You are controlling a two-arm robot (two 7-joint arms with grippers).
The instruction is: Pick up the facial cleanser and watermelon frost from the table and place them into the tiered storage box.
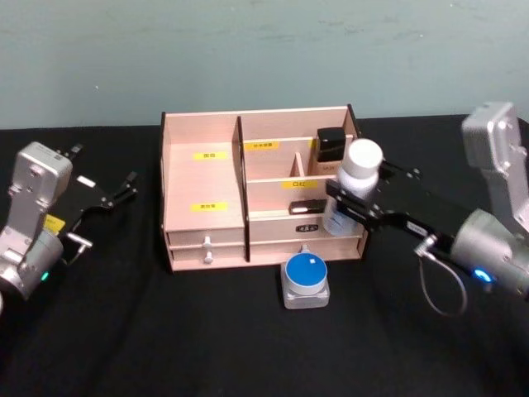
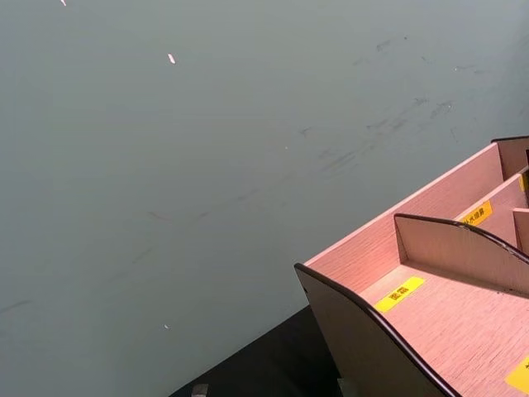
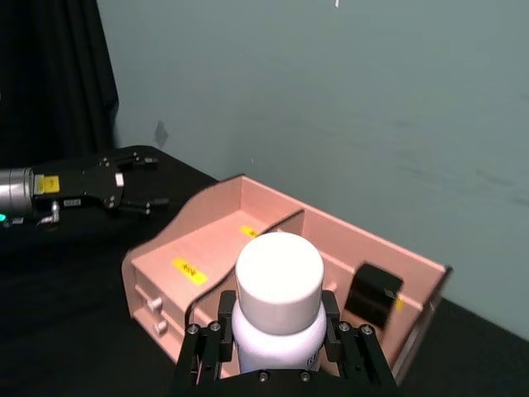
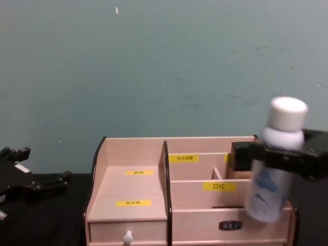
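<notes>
Silver arms [image 1: 33,198], black right hand [image 1: 351,205], grey cable [image 1: 438,294]

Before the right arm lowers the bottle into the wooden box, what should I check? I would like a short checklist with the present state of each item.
1. Grip: the right pincer is shut on the white-capped bottle, just below its cap: ok.
2. Target: which compartment of the tiered storage box lies under the bottle: cannot tell.
3. Rear right compartment free: a black box sits in it: not ok.
4. Left pincer out of the way: it is open, left of the storage box and apart from it: ok.
5. Blue-lidded jar clear: it stands on the table in front of the storage box: ok.
</notes>
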